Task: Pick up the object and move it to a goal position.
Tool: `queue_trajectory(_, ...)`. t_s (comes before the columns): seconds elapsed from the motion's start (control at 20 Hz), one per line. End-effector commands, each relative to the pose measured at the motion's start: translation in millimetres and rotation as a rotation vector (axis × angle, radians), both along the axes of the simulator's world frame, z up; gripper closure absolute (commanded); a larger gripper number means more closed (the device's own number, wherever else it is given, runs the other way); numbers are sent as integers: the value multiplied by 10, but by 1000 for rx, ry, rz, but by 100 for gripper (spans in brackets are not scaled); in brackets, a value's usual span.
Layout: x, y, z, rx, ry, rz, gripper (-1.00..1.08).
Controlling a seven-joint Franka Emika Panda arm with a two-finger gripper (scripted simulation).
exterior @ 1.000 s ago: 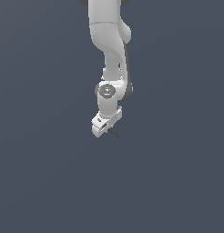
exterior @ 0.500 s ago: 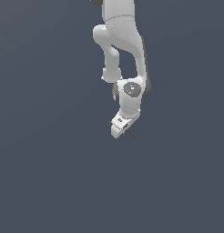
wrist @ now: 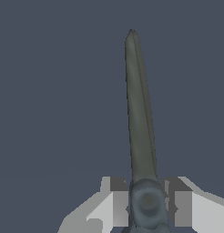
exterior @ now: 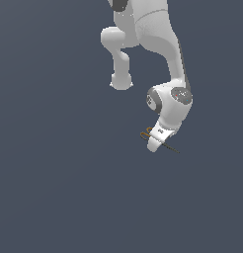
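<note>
Simulation render, exterior view: white Franka arm reaches down from the upper edge of the picture, bends at a rounded joint and ends in its gripper, which hangs in mid-scene over a plain slate-grey ground. Clamped in the gripper is the object — a very thin dark pair of scissors lying at a slant across the white fingers. Its small orange-brown looped end pokes out toward the exterior view's left and sits slightly higher; the dark tip pokes out toward the exterior view's right and sits lower. Whether the pair of scissors touches the ground beneath it cannot be told from this view.

Wrist view: the two fingers stand close together with the object pinched between them. From this angle the pair of scissors looks like a long, dull grey-green blade — wide where the pads grip it, tapering to a fine point away from the camera. A rounded, bluish-grey part of it fills the narrow gap between the pads. Behind it lies the same flat grey ground.
</note>
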State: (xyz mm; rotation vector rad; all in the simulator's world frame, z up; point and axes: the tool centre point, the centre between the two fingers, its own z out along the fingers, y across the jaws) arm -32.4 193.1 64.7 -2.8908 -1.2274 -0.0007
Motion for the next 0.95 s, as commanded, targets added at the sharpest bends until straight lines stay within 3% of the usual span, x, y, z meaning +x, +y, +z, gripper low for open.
queue_trajectory(0.0, 55, 224, 56, -1, 0, -3, 108)
queue_trajectory(0.45, 175, 647, 152, -1, 0, -4, 108)
queue_trajectory(0.9, 195, 678, 158, -1, 0, -4, 108)
